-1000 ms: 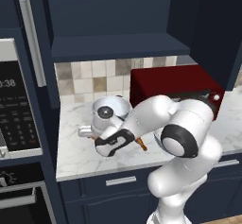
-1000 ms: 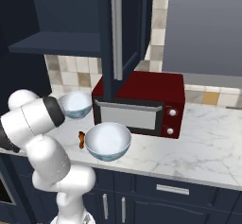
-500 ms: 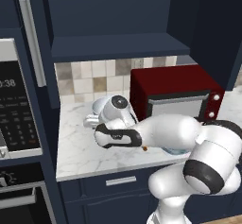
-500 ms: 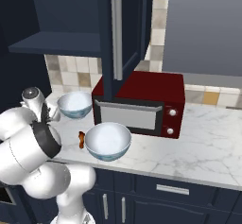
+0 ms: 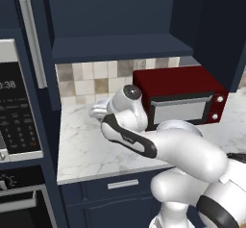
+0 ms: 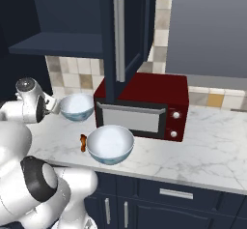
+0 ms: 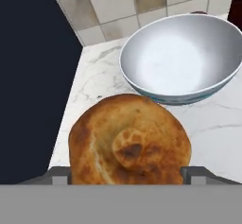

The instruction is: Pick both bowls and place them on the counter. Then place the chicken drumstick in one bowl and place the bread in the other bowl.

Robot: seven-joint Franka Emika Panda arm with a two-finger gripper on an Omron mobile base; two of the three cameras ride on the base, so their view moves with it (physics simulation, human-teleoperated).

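The bread (image 7: 127, 138), a round golden-brown bun, sits between the finger tips of my gripper (image 7: 125, 176), which is shut on its sides and holds it off the counter (image 6: 207, 146). Just beyond it stands one bowl (image 7: 179, 57), white with a pale bluish outside and nothing in it. In the right base view my hand hovers left of this far bowl (image 6: 76, 106). The other bowl (image 6: 110, 143) stands near the counter's front edge, also with nothing inside. The chicken drumstick (image 6: 83, 142) lies on the marble against that bowl's left side.
A red toaster oven (image 6: 144, 102) stands right of the bowls under an open cabinet door (image 6: 120, 35). A dark navy wall (image 7: 33, 76) closes the counter's left end. A wall oven (image 5: 19, 111) is further left, and a dark shelf (image 5: 115, 46) hangs above.
My hand has moved back and a little right over the counter, from in front of the far bowl to beside the far bowl, with the bread in the gripper. Bowls and drumstick have not moved.
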